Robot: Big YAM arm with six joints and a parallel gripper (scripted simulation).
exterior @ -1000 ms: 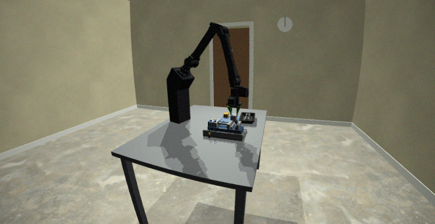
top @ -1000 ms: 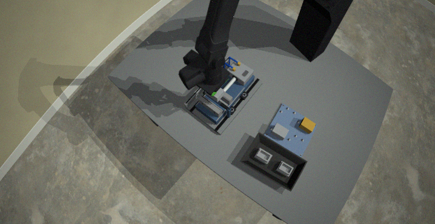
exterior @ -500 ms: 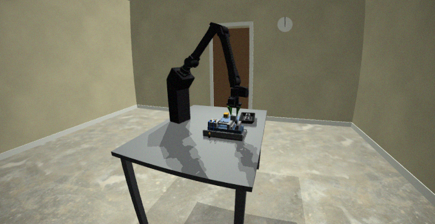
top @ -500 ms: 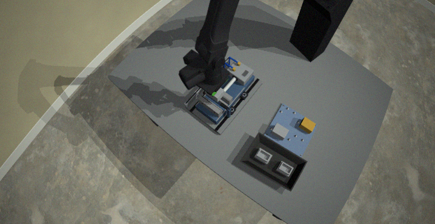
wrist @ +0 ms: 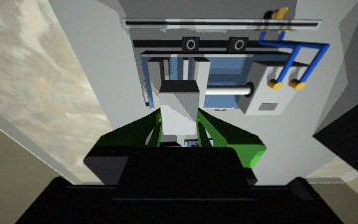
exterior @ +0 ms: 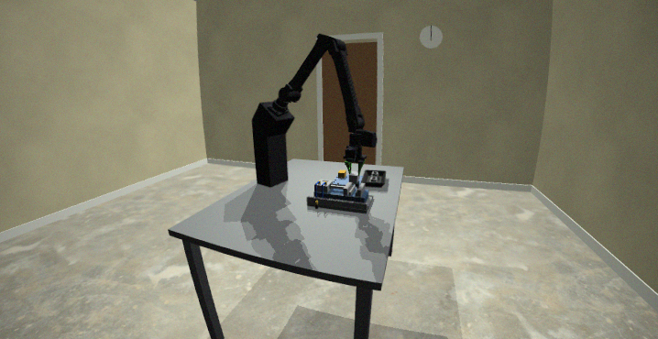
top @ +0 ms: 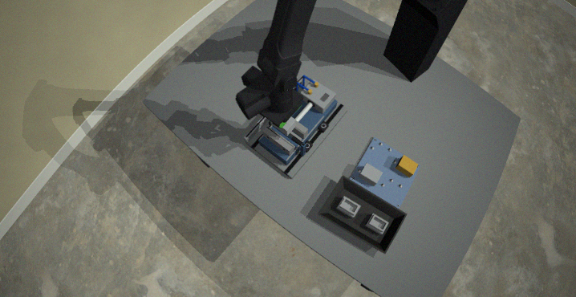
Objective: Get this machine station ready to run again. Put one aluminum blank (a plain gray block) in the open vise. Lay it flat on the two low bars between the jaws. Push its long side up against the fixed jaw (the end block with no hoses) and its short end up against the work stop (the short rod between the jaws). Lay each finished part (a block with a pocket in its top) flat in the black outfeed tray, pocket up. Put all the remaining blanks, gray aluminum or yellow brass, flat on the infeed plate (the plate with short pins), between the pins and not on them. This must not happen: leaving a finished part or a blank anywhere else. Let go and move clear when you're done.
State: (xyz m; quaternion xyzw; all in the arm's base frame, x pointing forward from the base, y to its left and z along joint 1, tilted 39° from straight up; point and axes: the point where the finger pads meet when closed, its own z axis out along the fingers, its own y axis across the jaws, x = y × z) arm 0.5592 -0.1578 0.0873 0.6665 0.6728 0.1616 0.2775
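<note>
Green fingers of the gripper (wrist: pixel 179 132) are clamped on a plain gray aluminum blank (wrist: pixel 179 102) — held above the vise (top: pixel 296 132), between its jaws in the wrist view. In the top view the black arm (top: pixel 288 41) hides most of the grasp, and the fixed jaw (top: pixel 277 142) sits at the vise's lower-left end. To the right, the blue hoses (top: pixel 305 82) mark the moving end. Further right lies the infeed plate (top: pixel 399 192), carrying a second gray blank (top: pixel 371 173) and a yellow brass blank (top: pixel 407 165), both between the pins. Just below it, the black outfeed tray (top: pixel 392 230) holds two finished parts (top: pixel 348 206) (top: pixel 377 223) — pockets up, flat, side by side.
</note>
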